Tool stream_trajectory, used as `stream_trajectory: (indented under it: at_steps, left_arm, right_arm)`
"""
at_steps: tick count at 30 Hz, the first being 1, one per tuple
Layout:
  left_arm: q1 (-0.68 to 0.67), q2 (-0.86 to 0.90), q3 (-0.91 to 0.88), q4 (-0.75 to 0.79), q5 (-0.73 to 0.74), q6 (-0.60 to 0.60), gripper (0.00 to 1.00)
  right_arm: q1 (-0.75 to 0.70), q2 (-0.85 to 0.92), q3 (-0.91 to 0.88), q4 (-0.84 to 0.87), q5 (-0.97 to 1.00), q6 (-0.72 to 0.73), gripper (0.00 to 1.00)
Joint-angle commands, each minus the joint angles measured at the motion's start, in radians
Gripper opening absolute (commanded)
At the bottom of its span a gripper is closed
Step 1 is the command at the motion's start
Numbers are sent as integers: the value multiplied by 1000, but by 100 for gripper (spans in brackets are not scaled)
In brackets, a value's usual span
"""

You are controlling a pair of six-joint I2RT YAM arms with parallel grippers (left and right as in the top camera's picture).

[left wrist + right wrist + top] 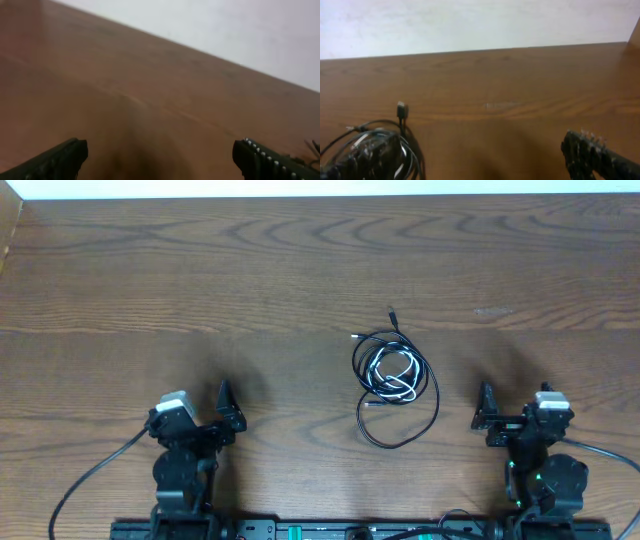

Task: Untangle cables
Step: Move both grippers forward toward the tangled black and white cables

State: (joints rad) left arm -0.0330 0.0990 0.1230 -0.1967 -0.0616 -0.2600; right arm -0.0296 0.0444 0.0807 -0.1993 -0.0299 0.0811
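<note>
The left tool [230, 408] sits at the near left of the wooden worktop [300, 260]. Its jaws are spread wide and hold nothing. In the left wrist view the left tool [160, 156] shows only bare wood between its two fingertips, and just a sliver of cable at the far right edge. It is well apart from the cables.

Right of centre on the worktop lies the bundle, nearer the right arm than the left. The thin black cable [430, 395] runs in several overlapping loops. One small plug end [392, 311] pokes out toward the far side, and a larger loop sags toward the near edge. The shorter white cable [395, 380] is coiled inside the black loops and crosses them in several places. Which strand passes over which is too fine to tell from above. The two cables are touching and interlaced in one heap, and no part of either has been drawn clear.

The right tool [484, 408] is at the near right, near the bundle but not touching it. Its jaws are also released and empty. In the right wrist view the right tool [480, 156] has the black loops and an upright plug [401, 109] at lower left, close by its left finger.

By my reading the task has not begun. Nothing is gripped, nothing is separated, and all the work is left: taking hold of one cable, pinning or lifting the other, and pulling the white coil out of the black loops.
</note>
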Motion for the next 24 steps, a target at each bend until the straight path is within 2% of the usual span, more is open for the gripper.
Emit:
stream_trajectory:
  at_steps: [1, 9, 14, 19, 24]
  left_arm:
    - [1, 113, 151, -29, 32, -31, 98]
    - [1, 489, 502, -278, 142, -33, 98]
    - [1, 717, 722, -542, 206, -33, 98]
    - [1, 887, 922, -831, 204, -25, 98]
    - [1, 940, 994, -871, 250, -23, 97]
  right_arm:
    - [2, 78, 132, -70, -12, 35, 99]
    - [2, 366, 388, -253, -162, 35, 99]
    - [2, 565, 582, -427, -195, 7, 99]
    - [2, 736, 789, -611, -259, -16, 99]
    - [2, 836, 940, -676, -388, -7, 99]
